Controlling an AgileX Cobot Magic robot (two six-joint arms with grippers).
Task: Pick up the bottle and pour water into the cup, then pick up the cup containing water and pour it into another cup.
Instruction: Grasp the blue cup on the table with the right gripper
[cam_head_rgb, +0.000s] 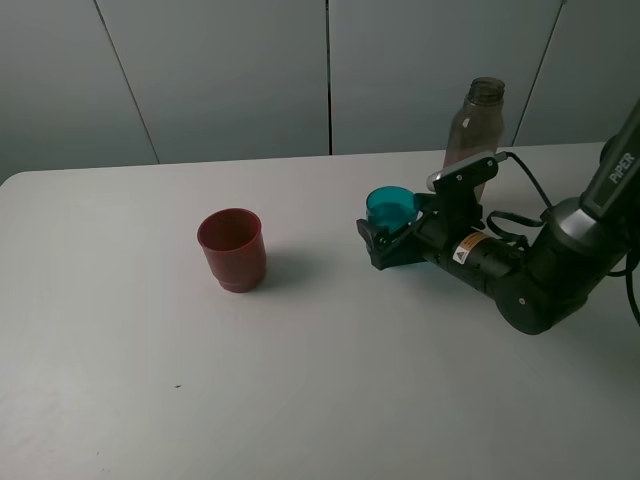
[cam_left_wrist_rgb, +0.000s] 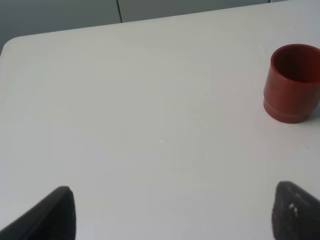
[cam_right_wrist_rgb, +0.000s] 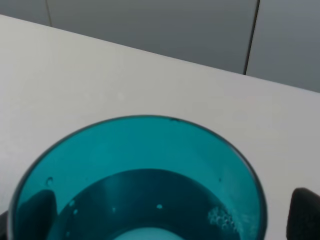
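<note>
right hand clasps the cup, water inside | left hand wide, another cup apart

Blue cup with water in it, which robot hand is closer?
Right. The right gripper has a finger on each side of the teal cup. The left gripper hangs open over bare table, beyond the red cup.

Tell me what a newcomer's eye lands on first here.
The teal cup, holding water, sits between the right gripper's jaws, right of the table's centre. The red cup stands alone to its left, and the smoky bottle stands upright behind them near the far edge.
</note>
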